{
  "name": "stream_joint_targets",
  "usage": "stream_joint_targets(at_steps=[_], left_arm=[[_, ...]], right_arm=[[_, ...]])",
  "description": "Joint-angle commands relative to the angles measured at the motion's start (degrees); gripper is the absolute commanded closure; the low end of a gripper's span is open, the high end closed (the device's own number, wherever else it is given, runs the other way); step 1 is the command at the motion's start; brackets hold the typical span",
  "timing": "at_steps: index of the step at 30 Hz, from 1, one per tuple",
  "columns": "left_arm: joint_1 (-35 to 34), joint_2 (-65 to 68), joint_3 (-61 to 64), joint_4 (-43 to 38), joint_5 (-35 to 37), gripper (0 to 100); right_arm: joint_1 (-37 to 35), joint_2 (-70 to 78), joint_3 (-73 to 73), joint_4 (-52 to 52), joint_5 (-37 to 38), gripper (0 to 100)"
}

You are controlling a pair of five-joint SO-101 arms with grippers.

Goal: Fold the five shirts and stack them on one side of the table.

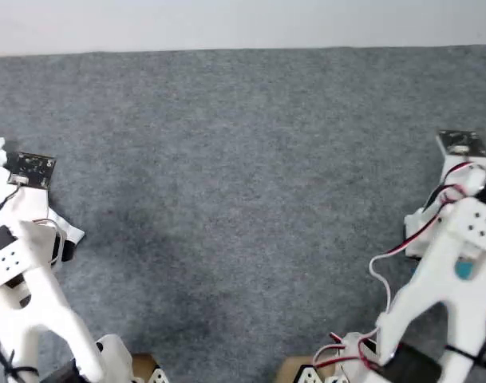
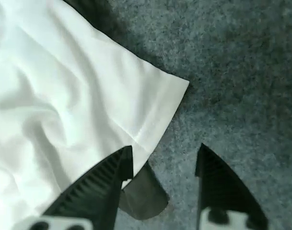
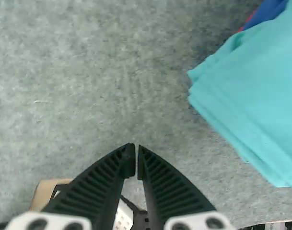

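A white shirt (image 2: 64, 105) lies rumpled and unfolded at the left edge of the counter (image 1: 250, 159), its hem by the left gripper (image 2: 162, 160), whose fingers are wide. On the right a teal shirt (image 3: 251, 105) sits folded over a blue one (image 3: 268, 12) (a stack seems begun). The right gripper (image 3: 136, 149) hangs beside it, fingers closed on nothing. Both piles are cut off, so the shirt count cannot be told.
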Motion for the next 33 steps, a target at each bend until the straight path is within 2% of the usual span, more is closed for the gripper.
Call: stream_joint_targets(at_steps=[1, 13, 19, 21, 25, 33], left_arm=[[0.0, 5.2, -0.7, -5.2, -0.9, 78], [-0.4, 30.6, -16.9, -5.8, -1.0, 79], [0.0, 38.6, -24.3, -4.6, -1.1, 93], [1.1, 38.5, -26.7, -2.0, -1.1, 99], [4.7, 34.4, -32.2, 5.5, -0.4, 100], [13.3, 16.7, -39.9, 9.5, 10.2, 100]], right_arm=[[-1.7, -5.1, 1.3, 2.3, -0.6, 98.7], [-1.8, -6.5, 1.6, 2.3, -0.7, 98.8], [-1.8, -6.5, 1.6, 2.3, -0.7, 98.9], [-1.7, -6.6, 1.6, 2.3, -0.7, 98.9], [-1.7, -6.6, 1.6, 2.4, -0.7, 98.9], [-1.6, -6.6, 1.6, 2.4, -0.8, 98.9]])
